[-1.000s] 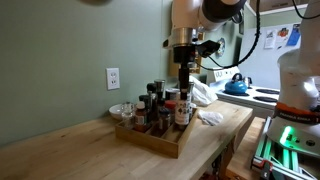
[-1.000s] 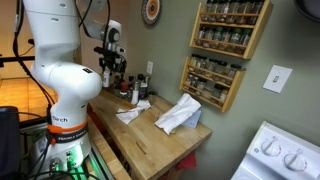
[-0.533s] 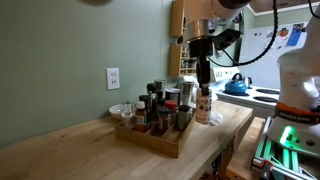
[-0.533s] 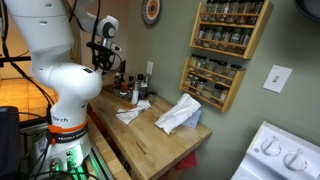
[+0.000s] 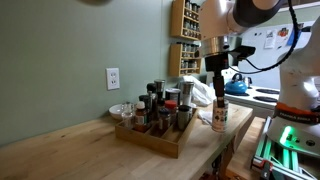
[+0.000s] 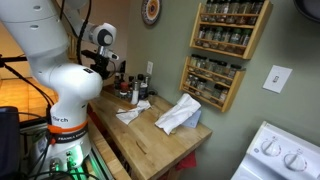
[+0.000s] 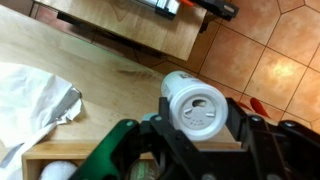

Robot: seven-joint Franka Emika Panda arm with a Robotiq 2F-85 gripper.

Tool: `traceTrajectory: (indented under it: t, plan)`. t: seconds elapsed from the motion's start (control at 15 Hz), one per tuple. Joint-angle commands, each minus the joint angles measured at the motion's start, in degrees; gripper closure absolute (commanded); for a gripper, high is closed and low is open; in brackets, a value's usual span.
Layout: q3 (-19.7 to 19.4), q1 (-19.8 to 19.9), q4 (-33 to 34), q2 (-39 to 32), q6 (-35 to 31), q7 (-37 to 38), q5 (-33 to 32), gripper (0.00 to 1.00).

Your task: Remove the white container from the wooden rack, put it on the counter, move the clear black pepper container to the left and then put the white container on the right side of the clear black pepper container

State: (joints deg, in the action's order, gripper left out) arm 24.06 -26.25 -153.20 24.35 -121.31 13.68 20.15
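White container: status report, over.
Gripper shut on white container. Upright, outside rack, at counter edge; touchdown unclear. Crumpled cloth close by.

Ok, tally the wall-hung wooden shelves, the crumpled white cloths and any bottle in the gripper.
Wall-hung wooden spice shelves: 2
Crumpled white cloths: 2
White cylindrical spice bottle in the gripper: 1
Total: 5

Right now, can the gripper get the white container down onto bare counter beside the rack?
Probably yes. The gripper holds the white container clear of the wooden rack, low over the counter; nothing shows beneath it, though a crumpled cloth lies close.
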Motion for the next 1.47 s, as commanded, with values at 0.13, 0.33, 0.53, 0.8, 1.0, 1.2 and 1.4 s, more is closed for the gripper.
traceTrajectory:
  t: [0.13,0.33,0.53,0.8,1.0,1.2,1.4]
  plan:
    - [1.09,0.53,-7.77,3.86,-9.25,6.76,0.09,0.68]
    - [1.70,2.47,-5.19,0.29,-13.00,10.07,-2.95,0.68]
    - [1.50,3.31,-4.95,-1.41,-15.53,11.34,-3.75,0.68]
    - [0.71,3.26,-4.94,-3.91,-17.78,10.53,-2.87,0.68]
    - [0.23,3.50,-4.94,-6.52,-20.29,9.86,-2.62,0.68]
    - [-0.31,3.49,-4.93,-8.91,-22.56,9.31,-2.34,0.68]
    - [-1.14,2.82,-4.89,-10.79,-23.34,7.61,-1.15,0.59]
